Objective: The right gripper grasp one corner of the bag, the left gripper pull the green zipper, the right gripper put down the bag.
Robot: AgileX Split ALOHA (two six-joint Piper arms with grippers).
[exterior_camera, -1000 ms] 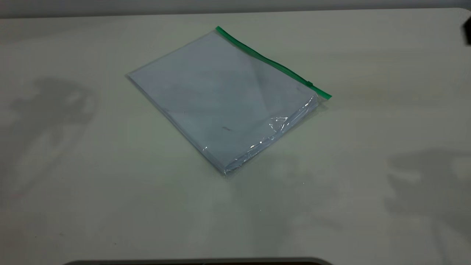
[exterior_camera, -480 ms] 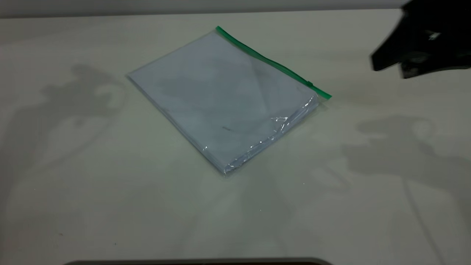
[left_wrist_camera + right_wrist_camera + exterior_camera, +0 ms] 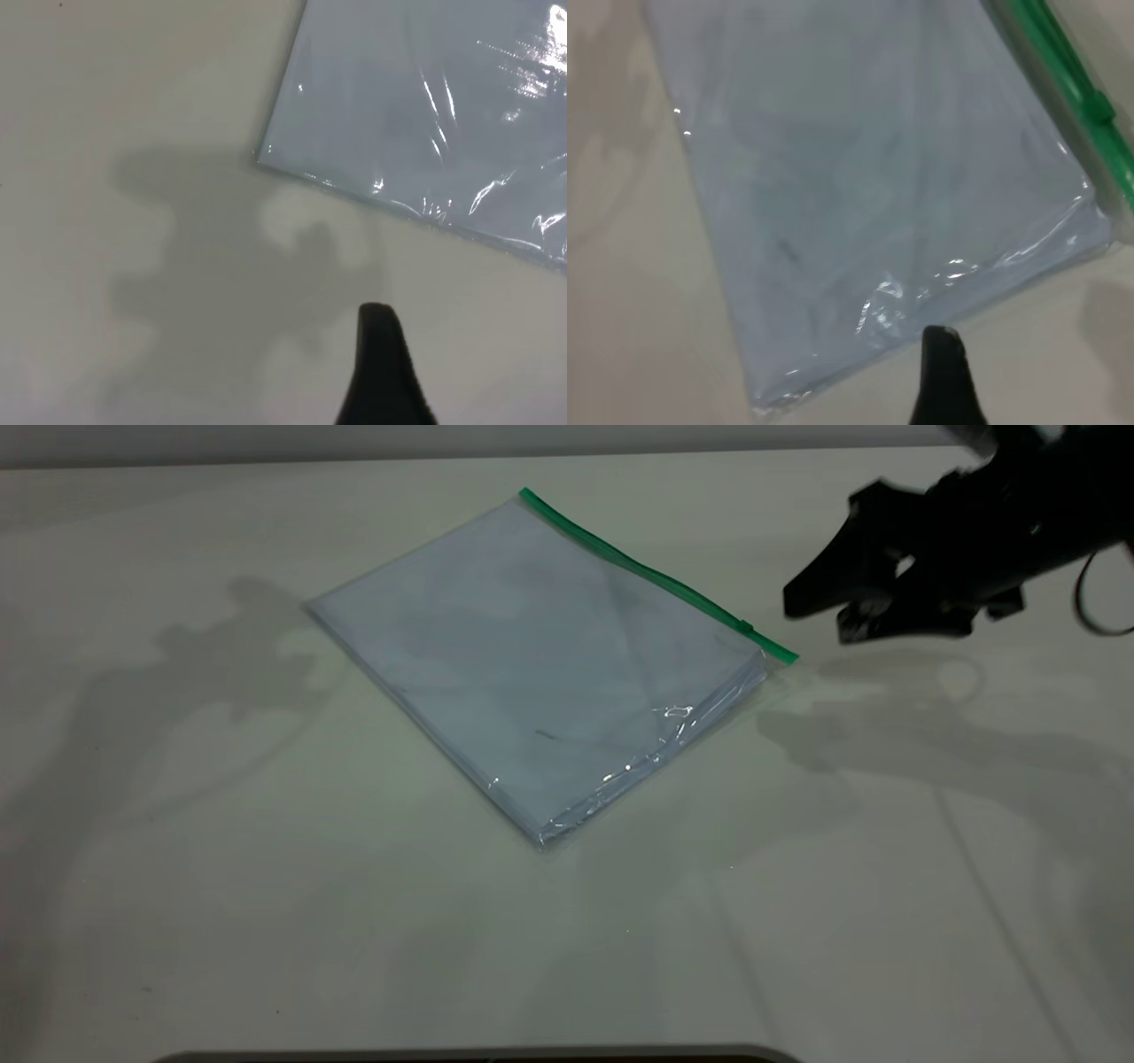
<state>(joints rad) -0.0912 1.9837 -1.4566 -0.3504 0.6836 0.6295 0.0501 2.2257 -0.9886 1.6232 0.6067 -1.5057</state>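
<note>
Exterior view: one bag [image 3: 540, 664], one right gripper [image 3: 824, 615].

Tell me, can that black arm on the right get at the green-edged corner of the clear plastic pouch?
Probably yes. The right tool hangs open above the table beside the flat clear plastic pouch, near the end of its green zipper strip, and nothing lies between them.

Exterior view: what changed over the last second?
The right gripper came in from the right edge and moved left and down toward the bag's corner at the green zipper's slider end, jaws apart, not touching. Shadows on the table shifted. Bag and zipper stayed put. The left gripper is absent from the exterior view.
</note>
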